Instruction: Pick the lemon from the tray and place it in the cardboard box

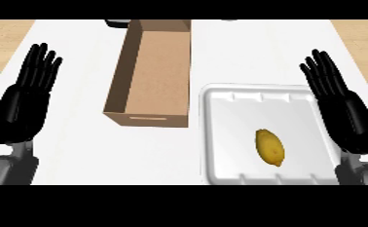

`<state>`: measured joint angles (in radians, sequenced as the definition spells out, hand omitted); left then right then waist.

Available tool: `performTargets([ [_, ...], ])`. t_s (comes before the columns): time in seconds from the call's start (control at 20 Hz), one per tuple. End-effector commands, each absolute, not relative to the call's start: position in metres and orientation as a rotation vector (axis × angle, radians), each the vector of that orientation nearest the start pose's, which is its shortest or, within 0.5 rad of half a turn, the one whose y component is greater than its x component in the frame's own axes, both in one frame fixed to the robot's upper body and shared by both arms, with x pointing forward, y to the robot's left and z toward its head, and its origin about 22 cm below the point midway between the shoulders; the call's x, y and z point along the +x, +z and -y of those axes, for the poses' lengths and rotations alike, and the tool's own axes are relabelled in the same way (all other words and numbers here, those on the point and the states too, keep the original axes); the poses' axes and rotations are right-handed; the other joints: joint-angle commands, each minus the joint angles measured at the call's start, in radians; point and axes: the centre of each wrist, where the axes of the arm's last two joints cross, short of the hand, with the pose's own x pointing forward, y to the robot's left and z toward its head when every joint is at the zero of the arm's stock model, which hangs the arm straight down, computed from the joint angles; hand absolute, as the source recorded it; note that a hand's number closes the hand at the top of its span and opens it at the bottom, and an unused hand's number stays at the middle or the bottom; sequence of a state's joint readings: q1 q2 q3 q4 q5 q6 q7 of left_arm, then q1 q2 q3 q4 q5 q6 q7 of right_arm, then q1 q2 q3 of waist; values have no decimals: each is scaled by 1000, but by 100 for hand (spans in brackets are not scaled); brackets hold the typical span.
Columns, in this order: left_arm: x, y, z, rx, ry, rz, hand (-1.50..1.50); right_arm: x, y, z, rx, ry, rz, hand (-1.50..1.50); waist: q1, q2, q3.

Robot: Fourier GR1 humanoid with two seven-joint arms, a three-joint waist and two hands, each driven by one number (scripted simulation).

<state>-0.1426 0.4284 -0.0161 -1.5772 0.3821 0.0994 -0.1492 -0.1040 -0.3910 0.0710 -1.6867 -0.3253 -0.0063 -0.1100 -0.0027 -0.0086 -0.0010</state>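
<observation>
A yellow lemon (270, 147) lies in the white tray (223, 123) at the lower right of the counter, toward the tray's near side. An open cardboard box (155, 75) stands left of the tray, long side running away from me, and nothing shows inside it. My right hand (338, 102) rests open with fingers up along the tray's right edge, apart from the lemon. My left hand (27, 97) rests open at the far left, well away from the box.
A dark object (119, 23) peeks out behind the box at the counter's far edge. Wooden floor shows past the white counter's far corners. Bare counter lies between the left hand and the box.
</observation>
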Motion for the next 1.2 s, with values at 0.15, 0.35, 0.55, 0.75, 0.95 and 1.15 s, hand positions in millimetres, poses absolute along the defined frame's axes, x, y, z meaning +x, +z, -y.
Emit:
performTargets([
  [0.15,253,46,-363,478,-151,1585,0,250,52,283,317,255,1745,-150,9,15,4],
  [0.35,246,32,-370,533,-182,1463,0,263,127,316,-100,992,1810,-150,10,3,-8],
  [0.55,247,15,-366,604,-203,1390,0,231,-1,340,209,657,1740,-150,9,25,7],
  [0.75,252,14,-362,642,-211,1384,0,224,-21,377,384,571,1869,-150,9,20,6],
  [0.95,253,18,-361,636,-218,1388,0,253,-9,402,254,806,1917,-150,24,14,4],
  [1.15,263,13,-351,616,-216,1387,0,268,18,407,39,1156,1803,-150,23,15,3],
])
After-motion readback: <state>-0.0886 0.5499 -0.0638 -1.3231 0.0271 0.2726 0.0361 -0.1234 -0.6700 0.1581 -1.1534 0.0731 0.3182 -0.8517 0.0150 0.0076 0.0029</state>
